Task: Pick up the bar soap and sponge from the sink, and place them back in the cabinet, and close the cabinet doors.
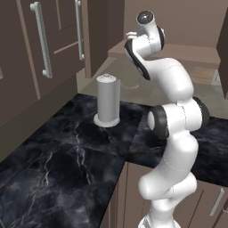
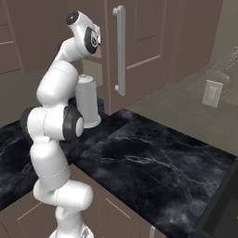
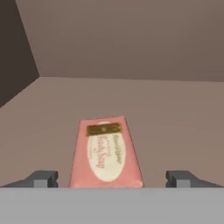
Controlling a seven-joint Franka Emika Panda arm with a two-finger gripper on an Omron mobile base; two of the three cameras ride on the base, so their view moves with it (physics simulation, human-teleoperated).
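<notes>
The orange-pink bar soap (image 3: 106, 152) lies flat on the brown floor of the cabinet (image 3: 175, 118), label side up. My gripper (image 3: 111, 178) is open, with one dark fingertip (image 3: 42, 178) left of the soap and the other to its right; neither touches it. In the left base view my arm reaches up to the cabinet shelf (image 1: 187, 51). One of the cabinet doors (image 2: 139, 46) stands open beside my hand, its silver bar handle (image 2: 120, 51) facing out. The sponge is out of view.
A grey upright cylinder (image 1: 107, 100) stands on the black marble counter (image 1: 67, 151) below the cabinet, close to my arm. More brown doors with bar handles (image 1: 42, 40) line the left wall. A wall outlet (image 2: 213, 93) sits at the right.
</notes>
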